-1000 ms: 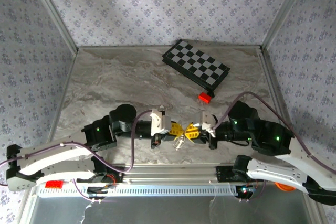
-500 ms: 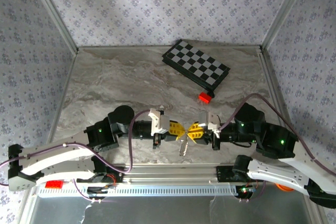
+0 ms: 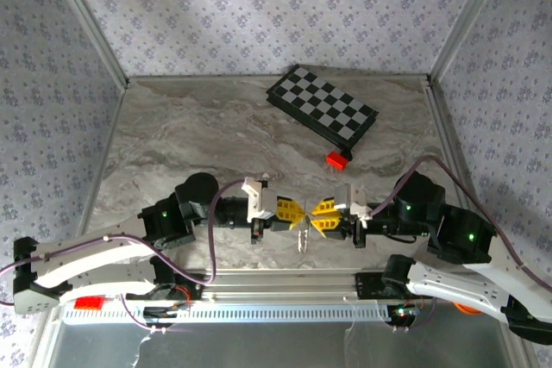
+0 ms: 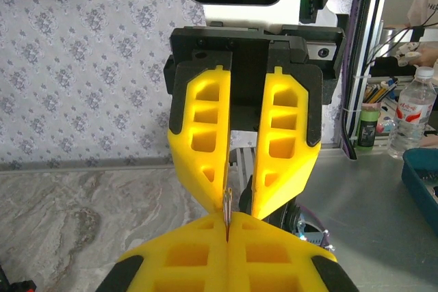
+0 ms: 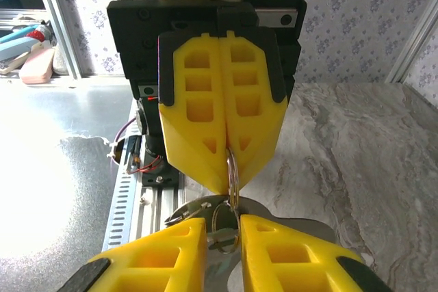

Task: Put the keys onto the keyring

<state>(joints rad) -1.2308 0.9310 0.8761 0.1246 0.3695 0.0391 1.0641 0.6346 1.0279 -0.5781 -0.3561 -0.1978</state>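
My left gripper is shut on the keyring, a thin metal loop pinched edge-on between its yellow fingertips. Silver keys hang from the ring, dangling below the two grippers near the table's front edge. In the right wrist view a small ring and the key heads sit low in the gap between my right gripper's fingers. My right gripper faces the left one tip to tip, its fingers parted and open. From the left wrist camera, the ring's edge pokes up between my shut fingers.
A black-and-white chessboard lies at the back of the marble table, with a small red block just in front of it. The metal rail runs along the near edge under the grippers. Patterned walls enclose three sides.
My right gripper has drawn back to the right and its fingers have parted. The keys, earlier bunched between the grippers, now hang straight down from the ring. The left gripper stayed shut.
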